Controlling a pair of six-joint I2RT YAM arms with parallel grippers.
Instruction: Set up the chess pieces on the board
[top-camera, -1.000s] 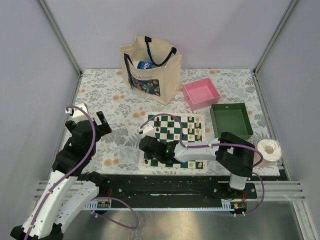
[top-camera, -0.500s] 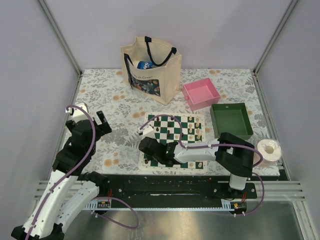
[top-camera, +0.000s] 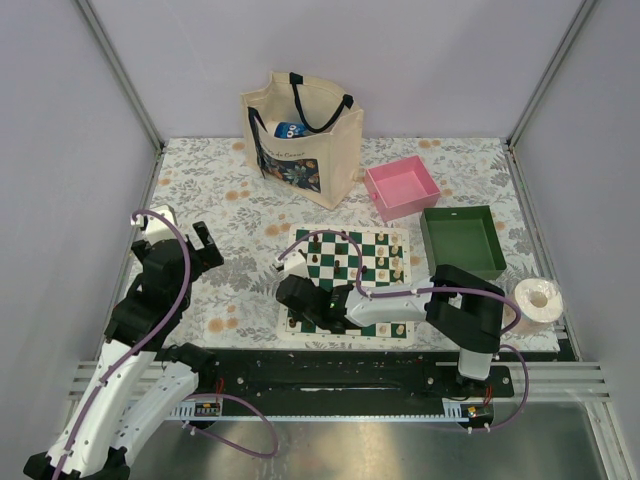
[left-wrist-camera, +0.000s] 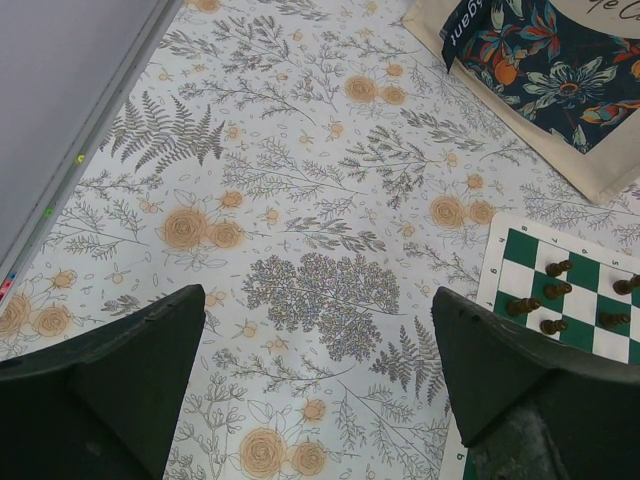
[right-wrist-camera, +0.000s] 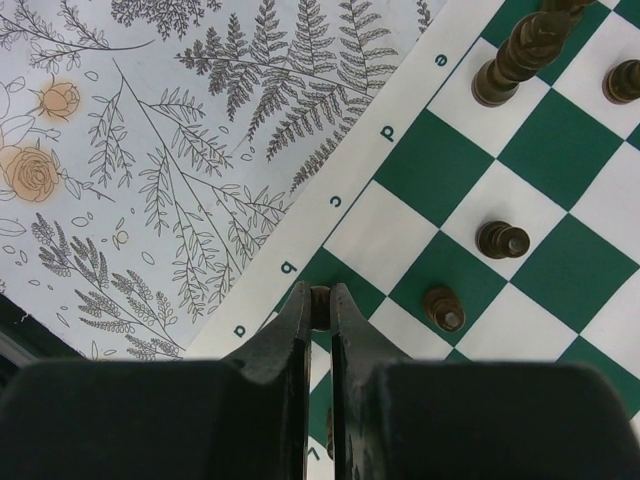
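Right wrist: your right gripper (right-wrist-camera: 320, 302) pinches a dark piece (right-wrist-camera: 320, 295) at the edge of the board (right-wrist-camera: 440, 165); released tilted, it could topple into the pawn (right-wrist-camera: 443, 307) just to the claw's right.

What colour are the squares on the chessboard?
Dark green and white; the board shows best in the right wrist view.

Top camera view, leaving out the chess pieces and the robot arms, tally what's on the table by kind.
Trays: 2, the pink tray and the green tray
Tote bag: 1
Paper roll: 1
Chessboard: 1
Total: 5
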